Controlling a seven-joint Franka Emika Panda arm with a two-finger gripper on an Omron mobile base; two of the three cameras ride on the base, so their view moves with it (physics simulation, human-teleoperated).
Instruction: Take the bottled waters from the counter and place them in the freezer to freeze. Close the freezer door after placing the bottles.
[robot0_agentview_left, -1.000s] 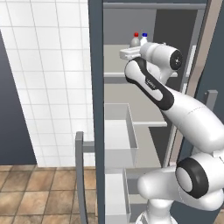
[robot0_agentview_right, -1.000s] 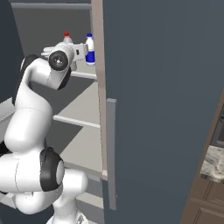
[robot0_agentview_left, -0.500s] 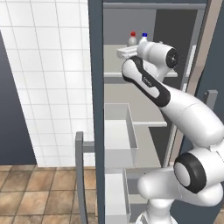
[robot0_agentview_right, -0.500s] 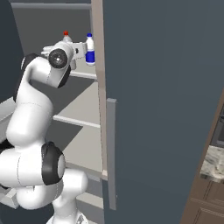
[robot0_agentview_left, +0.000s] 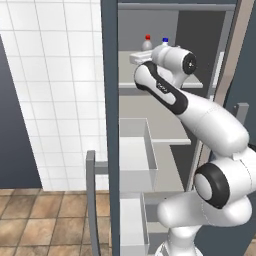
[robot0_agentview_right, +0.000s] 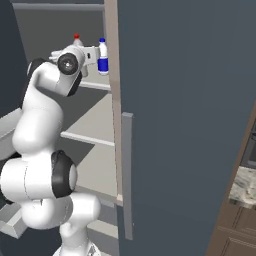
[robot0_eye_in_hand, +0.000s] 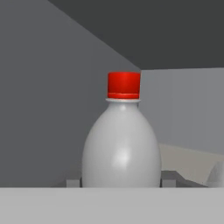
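Inside the freezer (robot0_agentview_left: 150, 100), the pincer (robot0_eye_in_hand: 121, 183) stays clamped on the red-capped bottle (robot0_eye_in_hand: 121, 140), edging beside the blue-capped bottle (robot0_agentview_right: 103, 56).

red-capped bottle (robot0_eye_in_hand: 121, 144) upright | blue-capped bottle (robot0_agentview_right: 103, 57) beside | freezer (robot0_agentview_left: 150, 107) shelf

Upper freezer shelf (robot0_agentview_left: 165, 84), pale grey, carrying one upright bottle; the red-capped bottle (robot0_eye_in_hand: 121, 140) is held in the pincer above it, its cap (robot0_agentview_left: 147, 37) showing above the arm; the blue-capped bottle (robot0_agentview_right: 103, 57), banded with a blue label, is standing just beside it on the shelf; a lower shelf (robot0_agentview_right: 95, 125) is lying bare beneath.
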